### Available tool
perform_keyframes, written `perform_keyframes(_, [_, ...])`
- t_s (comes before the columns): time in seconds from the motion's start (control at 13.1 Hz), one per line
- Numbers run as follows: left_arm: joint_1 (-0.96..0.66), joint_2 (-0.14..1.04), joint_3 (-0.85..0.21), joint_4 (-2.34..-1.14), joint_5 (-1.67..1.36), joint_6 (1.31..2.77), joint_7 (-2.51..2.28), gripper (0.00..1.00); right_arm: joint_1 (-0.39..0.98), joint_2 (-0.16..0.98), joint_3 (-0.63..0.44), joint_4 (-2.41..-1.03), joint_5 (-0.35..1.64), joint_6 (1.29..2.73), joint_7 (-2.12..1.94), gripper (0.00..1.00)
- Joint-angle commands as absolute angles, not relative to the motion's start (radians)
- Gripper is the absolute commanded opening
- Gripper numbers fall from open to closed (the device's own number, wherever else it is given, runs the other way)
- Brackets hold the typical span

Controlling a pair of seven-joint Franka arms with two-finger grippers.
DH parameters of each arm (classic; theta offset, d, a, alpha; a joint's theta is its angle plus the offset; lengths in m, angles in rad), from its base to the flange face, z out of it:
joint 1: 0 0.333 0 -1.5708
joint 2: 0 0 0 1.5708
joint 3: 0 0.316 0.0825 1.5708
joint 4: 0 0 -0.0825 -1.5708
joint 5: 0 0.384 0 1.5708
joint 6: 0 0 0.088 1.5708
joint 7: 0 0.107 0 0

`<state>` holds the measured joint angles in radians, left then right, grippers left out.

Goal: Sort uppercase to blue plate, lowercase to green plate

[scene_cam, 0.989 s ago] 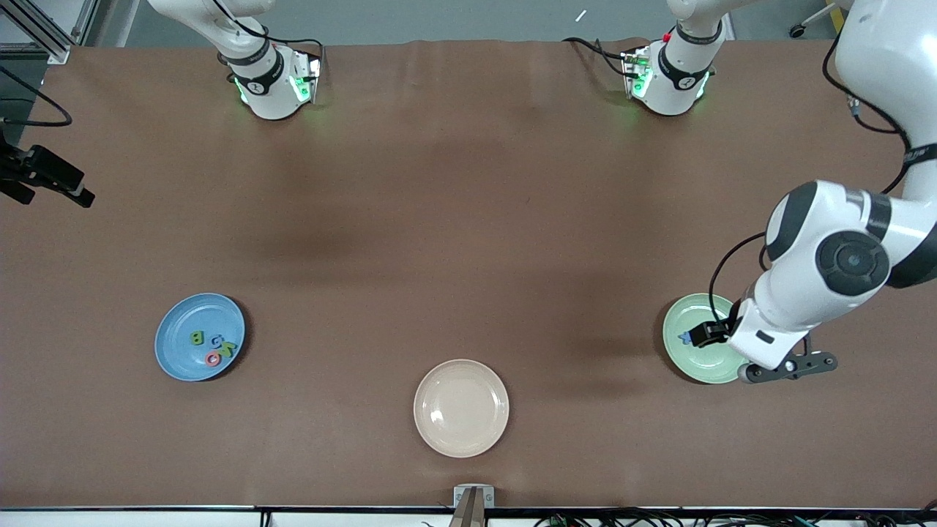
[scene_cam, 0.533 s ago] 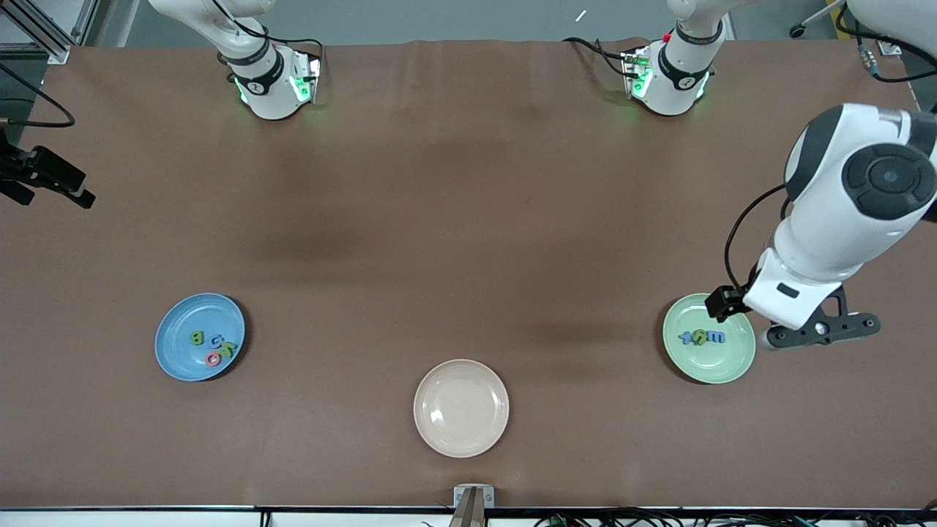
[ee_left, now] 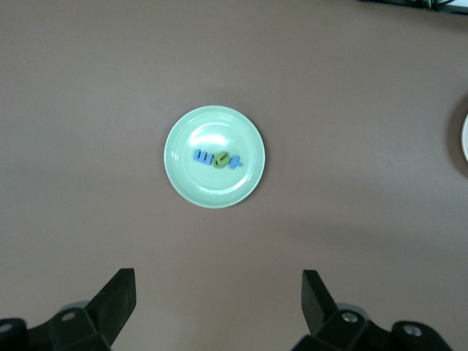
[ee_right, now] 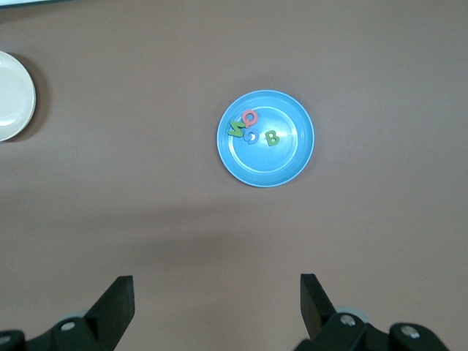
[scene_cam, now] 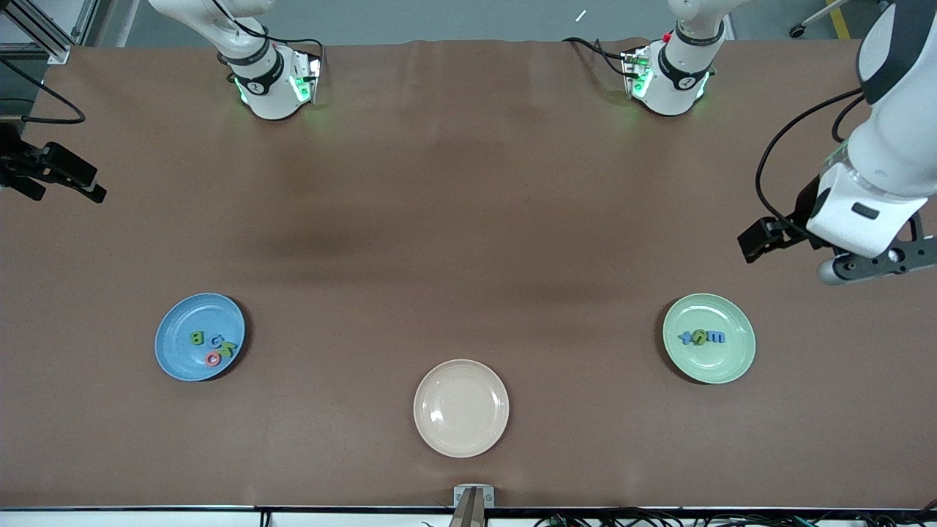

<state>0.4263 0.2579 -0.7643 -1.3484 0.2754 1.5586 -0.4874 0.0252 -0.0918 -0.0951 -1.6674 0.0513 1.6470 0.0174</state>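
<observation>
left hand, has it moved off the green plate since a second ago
Yes. The left hand was over the green plate and now hangs open over bare table, toward the bases.

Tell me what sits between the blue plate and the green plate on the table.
Front view: the beige plate, holding nothing, lies between the blue plate and green plate, slightly nearer the camera; otherwise bare tabletop.

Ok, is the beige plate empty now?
Empty: the beige plate shows only bare glaze, with no letters on it.
</observation>
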Motion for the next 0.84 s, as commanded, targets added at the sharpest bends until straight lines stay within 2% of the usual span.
perform_keyframes(0.0, [0.425, 0.172, -0.77, -1.371, 0.25, 1.525, -0.465, 1.0, 0.026, -0.101, -0.091, -1.635, 0.04, 1.631, 0.034, 1.0])
perform_keyframes(0.08, [0.413, 0.169, -0.758, -1.368, 0.242, 1.487, -0.425, 1.0, 0.023, -0.082, -0.092, -1.597, 0.04, 1.631, 0.034, 1.0])
perform_keyframes(0.15, [0.379, 0.152, -0.697, -1.37, 0.23, 1.473, -0.367, 1.0, 0.018, -0.065, -0.092, -1.582, 0.04, 1.631, 0.034, 1.0])
perform_keyframes(0.38, [0.201, 0.074, -0.455, -1.407, 0.149, 1.442, -0.322, 1.0, 0.026, -0.043, -0.092, -1.577, 0.038, 1.631, 0.032, 1.0])
perform_keyframes(0.61, [0.054, -0.004, -0.265, -1.497, 0.106, 1.434, -0.233, 1.0, 0.012, -0.041, -0.097, -1.571, 0.057, 1.631, 0.034, 1.0])
perform_keyframes(0.76, [-0.003, -0.052, -0.192, -1.547, 0.094, 1.434, -0.23, 1.0, 0.014, -0.04, -0.095, -1.551, 0.052, 1.632, 0.032, 1.0])
